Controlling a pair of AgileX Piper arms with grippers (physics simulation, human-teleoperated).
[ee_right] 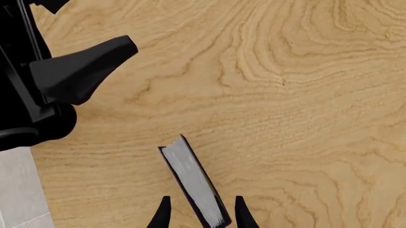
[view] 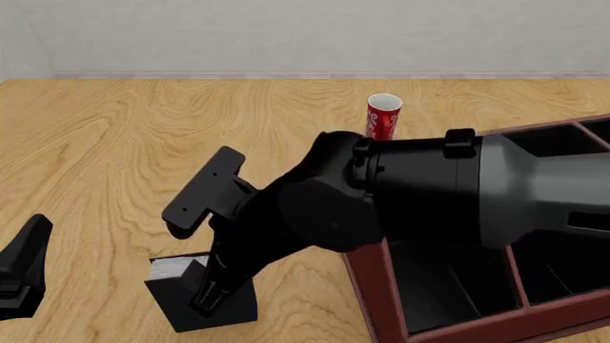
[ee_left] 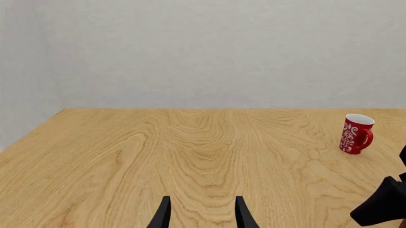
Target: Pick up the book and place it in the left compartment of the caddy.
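Right gripper (ee_right: 199,213) fingers straddling book (ee_right: 192,183) near table's near edge, seemingly not yet clamped, caddy (view: 379,286) just right of it, left gripper (ee_left: 201,213) open, idle, cup (view: 384,116) farther back

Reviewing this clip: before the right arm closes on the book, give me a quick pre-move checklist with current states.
1. Small black hardcover book lies between the right end effector fingers: ok.
2. Fingers already clamped on the covers: cannot tell; a gap shows either side in the right wrist view.
3. Large reddish-brown caddy, left compartment, free of objects: ok in the part that shows.
4. Left end effector open, holding nothing, apart from the book: ok.
5. Red-and-white patterned cup upright, beyond the caddy, off the path: ok.
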